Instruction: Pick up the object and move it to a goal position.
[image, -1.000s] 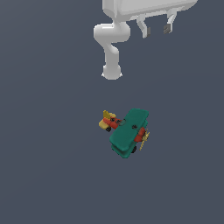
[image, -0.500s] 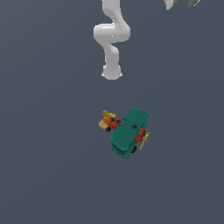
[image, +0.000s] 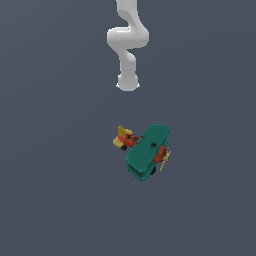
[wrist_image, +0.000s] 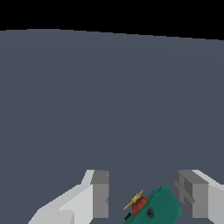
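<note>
The gripper (wrist_image: 142, 197) stands wide open and holds nothing; its two grey fingers (wrist_image: 100, 194) show only in the wrist view. The toy biplane (image: 145, 151) appears between and beyond those fingers, well apart from them and nearer to one of them, with its yellow propeller (wrist_image: 133, 199) turned toward the upper left of the wrist view. In the exterior view the biplane rests on the dark grey bench (image: 50, 190), teal-green wings uppermost, and only the white arm (image: 127, 45) is visible.
</note>
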